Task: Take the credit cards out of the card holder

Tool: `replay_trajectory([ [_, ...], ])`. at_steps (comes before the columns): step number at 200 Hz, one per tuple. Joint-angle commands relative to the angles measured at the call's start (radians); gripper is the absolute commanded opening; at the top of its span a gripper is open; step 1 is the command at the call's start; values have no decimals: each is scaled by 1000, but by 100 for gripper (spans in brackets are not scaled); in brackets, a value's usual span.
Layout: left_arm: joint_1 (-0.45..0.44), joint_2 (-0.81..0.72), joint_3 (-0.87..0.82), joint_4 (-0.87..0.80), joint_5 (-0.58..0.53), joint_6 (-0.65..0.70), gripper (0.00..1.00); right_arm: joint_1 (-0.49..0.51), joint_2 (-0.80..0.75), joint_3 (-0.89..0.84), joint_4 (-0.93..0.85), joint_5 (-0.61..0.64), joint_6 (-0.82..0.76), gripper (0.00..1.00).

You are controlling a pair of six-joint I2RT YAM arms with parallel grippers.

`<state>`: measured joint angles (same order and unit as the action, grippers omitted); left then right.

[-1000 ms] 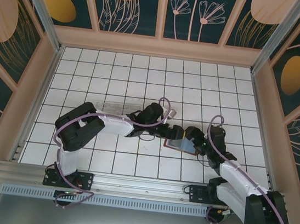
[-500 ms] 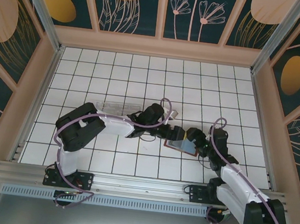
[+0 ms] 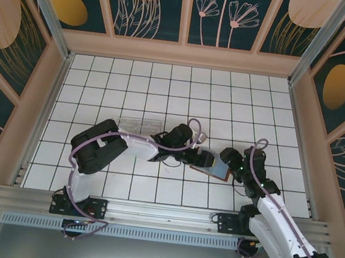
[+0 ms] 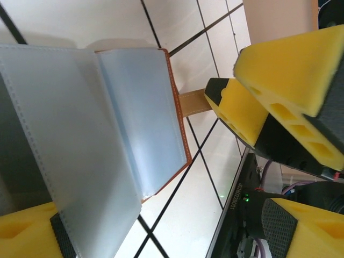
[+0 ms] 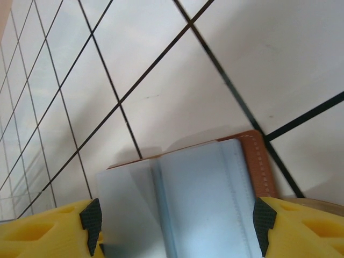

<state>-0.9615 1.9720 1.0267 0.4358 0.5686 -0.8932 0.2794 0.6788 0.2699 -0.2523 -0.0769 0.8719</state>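
The card holder (image 3: 210, 164) lies open like a book on the white tiles, with a brown cover and blue-grey sleeves. My left gripper (image 3: 199, 153) hovers at its left side and my right gripper (image 3: 226, 159) at its right. In the left wrist view the holder (image 4: 140, 123) fans its sleeves. The left gripper (image 4: 161, 236) stands wide open with one sleeve by its left finger, and the right gripper's yellow fingers (image 4: 290, 64) show beyond. In the right wrist view the right gripper (image 5: 177, 223) stands open, its pads over the holder's (image 5: 204, 204) two side edges. The credit cards are hidden.
A clear plastic box (image 3: 138, 124) lies on the tiles behind the left arm. Wooden walls (image 3: 182, 54) fence the tiled floor on three sides. A metal rail (image 3: 161, 213) runs along the near edge by the arm bases.
Both grippers have shifted a little to the right and closed in on the card holder. The jaws of each have narrowed slightly. The holder has nudged to the right.
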Motion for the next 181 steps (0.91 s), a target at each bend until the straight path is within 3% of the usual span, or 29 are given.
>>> replay_trajectory([
  [1,-15,19,56,-21,24,7,87,6,-26,40,-80,87,9,75],
  [97,-70,139,244,-149,39,45,84,-8,-65,105,-152,185,-40,73],
  [135,-86,180,277,-133,75,31,73,-30,-84,129,-186,238,-58,71],
  [146,-95,204,309,-150,81,36,66,-37,-87,137,-187,235,-69,71],
  [181,-97,181,303,-181,47,59,59,-42,-80,137,-180,210,-86,70],
])
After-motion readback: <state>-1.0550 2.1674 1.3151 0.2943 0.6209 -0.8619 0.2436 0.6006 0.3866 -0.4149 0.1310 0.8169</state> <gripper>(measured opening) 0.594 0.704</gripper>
